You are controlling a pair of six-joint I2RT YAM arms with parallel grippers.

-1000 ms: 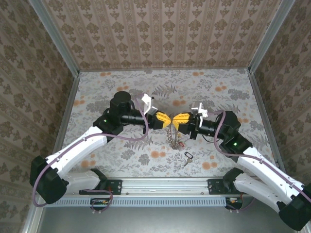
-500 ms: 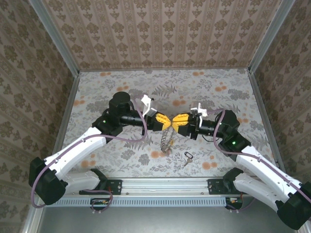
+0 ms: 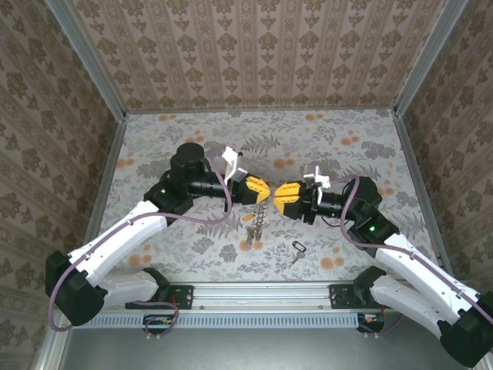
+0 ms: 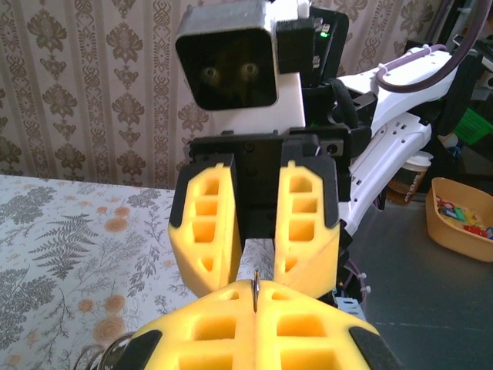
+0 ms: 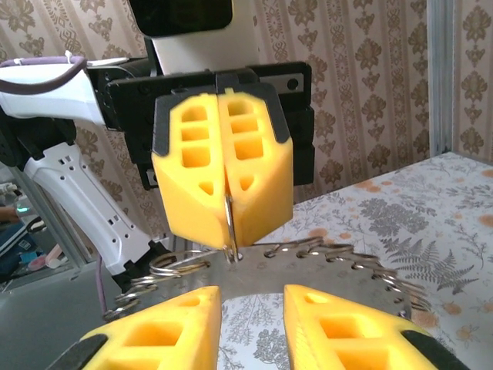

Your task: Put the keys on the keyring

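Note:
The keyring (image 5: pixel 323 271), a grey metal band with small split rings hooked along it, hangs from my left gripper (image 3: pixel 259 190), whose yellow fingers are shut on one of those rings. In the top view the keyring (image 3: pixel 256 222) dangles down toward the tablecloth. My right gripper (image 3: pixel 285 194) faces the left one a short way off, open, with nothing between its fingers. In the right wrist view my right gripper (image 5: pixel 252 299) sits just below the band, under the left gripper (image 5: pixel 227 235). One small key (image 3: pixel 297 250) lies on the table near the front.
The floral tablecloth (image 3: pixel 362 154) is ringed by patterned walls and a metal frame. The front rail (image 3: pixel 254 291) carries both arm bases. Beyond the table, an orange tray (image 4: pixel 462 220) holds small coloured items.
My right gripper has opened wider. The hanging keyring has swung left.

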